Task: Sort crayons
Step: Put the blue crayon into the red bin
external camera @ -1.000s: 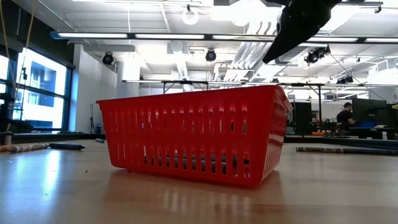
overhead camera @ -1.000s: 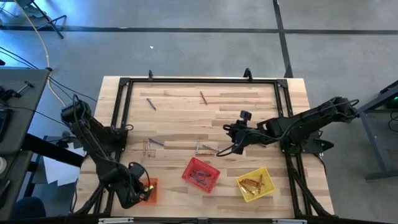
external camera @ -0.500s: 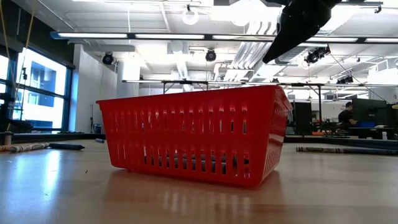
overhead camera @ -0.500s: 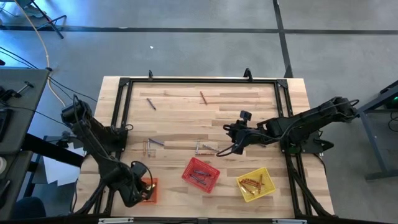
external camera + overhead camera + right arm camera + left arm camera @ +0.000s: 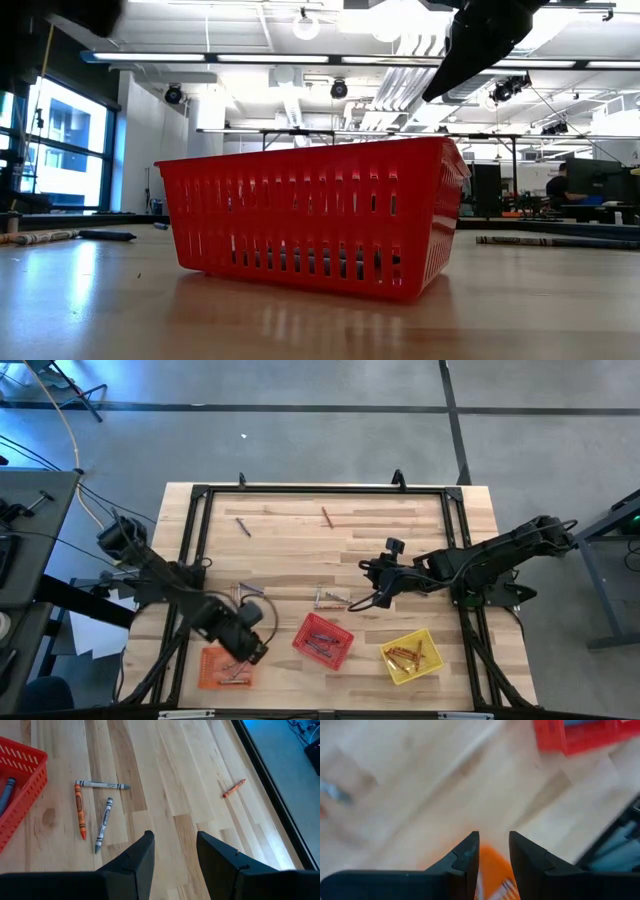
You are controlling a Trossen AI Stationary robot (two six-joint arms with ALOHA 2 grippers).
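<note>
Crayons sorted into three mesh baskets near the table's [image 5: 300, 530] front edge: bluish ones in the red basket [image 5: 322, 640], orange ones in the yellow basket [image 5: 410, 656], a few in the orange basket [image 5: 222, 667]. Loose crayons [image 5: 95, 810] scattered mid-table, one orange crayon [image 5: 234, 788] near the black frame rail. Left gripper [image 5: 250, 645] between orange and red baskets, fingers slightly parted, empty. Right gripper [image 5: 172, 855] over open wood beside the loose cluster, fingers spread, empty.
</note>
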